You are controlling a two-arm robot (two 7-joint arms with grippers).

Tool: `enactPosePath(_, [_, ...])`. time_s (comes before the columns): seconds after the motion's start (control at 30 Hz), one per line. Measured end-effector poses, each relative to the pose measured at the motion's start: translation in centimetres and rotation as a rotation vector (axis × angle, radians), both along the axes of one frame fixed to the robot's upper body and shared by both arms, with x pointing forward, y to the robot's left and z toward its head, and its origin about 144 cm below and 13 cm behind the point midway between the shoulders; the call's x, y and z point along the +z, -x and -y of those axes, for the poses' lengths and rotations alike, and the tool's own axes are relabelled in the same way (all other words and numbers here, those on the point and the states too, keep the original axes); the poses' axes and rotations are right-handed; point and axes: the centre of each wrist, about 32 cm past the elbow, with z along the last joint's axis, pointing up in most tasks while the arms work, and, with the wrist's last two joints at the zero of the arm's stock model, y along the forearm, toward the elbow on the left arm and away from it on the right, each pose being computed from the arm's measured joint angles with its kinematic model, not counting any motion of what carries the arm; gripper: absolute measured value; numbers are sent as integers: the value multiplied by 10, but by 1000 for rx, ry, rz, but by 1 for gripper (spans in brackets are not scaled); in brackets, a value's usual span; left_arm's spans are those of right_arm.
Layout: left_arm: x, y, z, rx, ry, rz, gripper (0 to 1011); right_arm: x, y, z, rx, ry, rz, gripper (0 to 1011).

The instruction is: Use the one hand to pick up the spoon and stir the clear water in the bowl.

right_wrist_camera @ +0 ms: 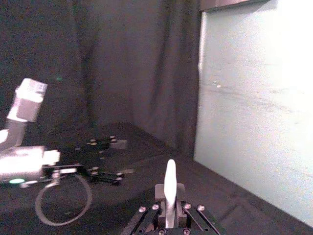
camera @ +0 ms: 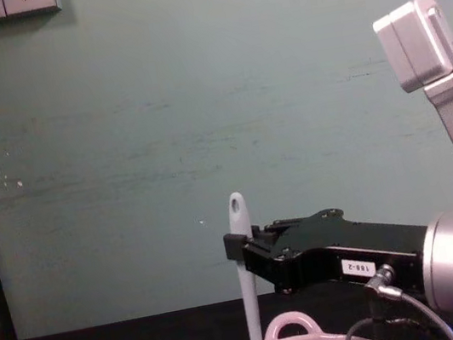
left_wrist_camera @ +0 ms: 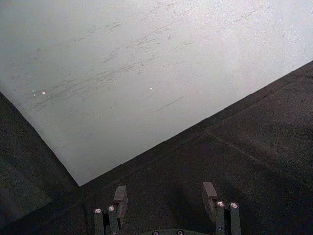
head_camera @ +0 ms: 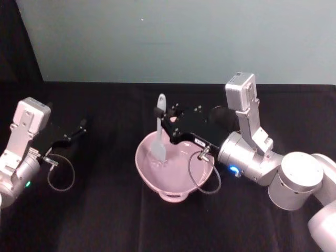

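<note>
The right tool [head_camera: 163, 116] pinches the spoon [head_camera: 159, 142] near its top — so it stands straight, flat end down in the pink bowl [head_camera: 173, 195] on the desk [head_camera: 105, 210], ready to stir. The left tool [head_camera: 79, 127] sits far left, spread wide, holding nothing.

One spoon [head_camera: 160, 131] stood at the frame's centre, one bowl [head_camera: 181, 173] just below it. Two grippers were there: the left gripper [head_camera: 79, 128] at the left side, the right gripper [head_camera: 160, 116] mid-frame. One black tabletop [head_camera: 105, 220] lay beneath.
</note>
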Motion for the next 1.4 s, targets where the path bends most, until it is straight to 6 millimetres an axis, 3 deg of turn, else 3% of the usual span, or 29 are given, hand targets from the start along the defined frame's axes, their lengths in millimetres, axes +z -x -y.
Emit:
enactPosePath(0.5, [0,0,0,0,0,0,1011,-2,-11,21,-125,35,32,123])
enactPosePath(0.73, [0,0,0,0,0,0,1011,4,2,41,-125,68,10,123])
enactPosePath(0.97, [0,0,0,0,0,0,1011,14,28,56,-68,67,-32,123])
enactPosePath(1.2, [0,0,0,0,0,0,1011,17,45,57,1,42,-76,123])
enactPosePath(1.4, [0,0,0,0,0,0,1011,16,48,47,52,23,-101,123])
